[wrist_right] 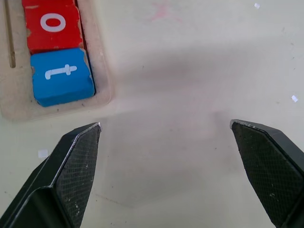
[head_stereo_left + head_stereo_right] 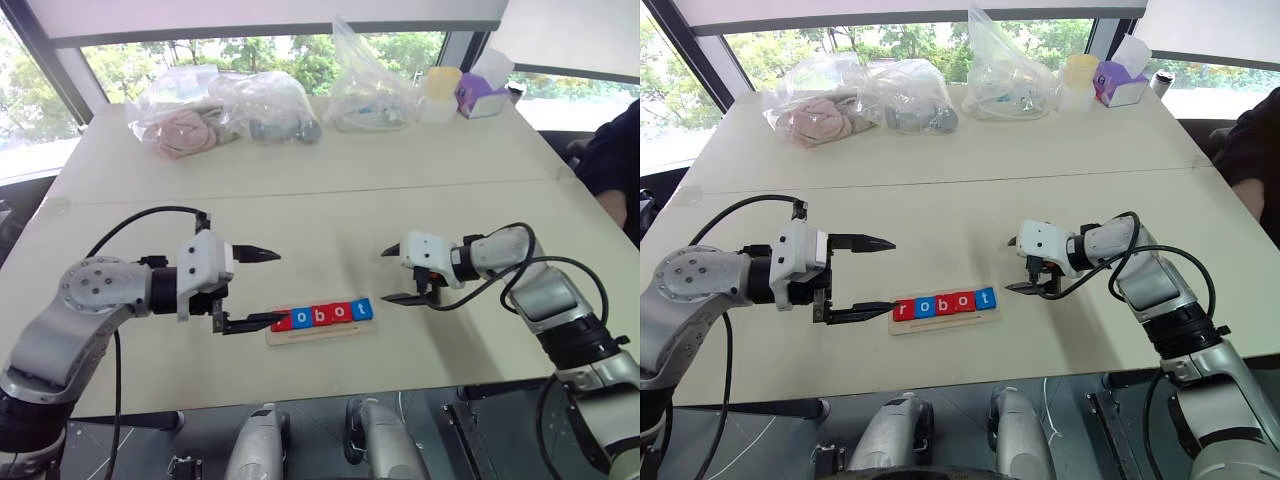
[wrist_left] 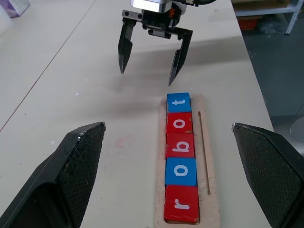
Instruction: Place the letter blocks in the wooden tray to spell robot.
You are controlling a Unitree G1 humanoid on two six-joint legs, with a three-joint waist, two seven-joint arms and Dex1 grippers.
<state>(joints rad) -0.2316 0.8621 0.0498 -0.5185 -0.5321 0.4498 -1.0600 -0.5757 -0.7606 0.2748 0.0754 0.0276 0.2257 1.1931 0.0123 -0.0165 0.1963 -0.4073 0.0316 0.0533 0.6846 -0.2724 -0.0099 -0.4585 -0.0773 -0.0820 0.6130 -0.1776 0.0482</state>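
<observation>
The wooden tray (image 2: 318, 330) holds all five letter blocks (image 2: 322, 314), reading robot; the left gripper (image 2: 262, 288) flanks the tray's r end, the right gripper (image 2: 400, 274) its t end, both wide open and empty; withdraw without nudging the tray.

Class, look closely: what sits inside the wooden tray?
Five letter blocks fill the wooden tray, spelling robot: red r, blue o, red b, red o, blue t. The tray floor beneath them is covered.
</observation>
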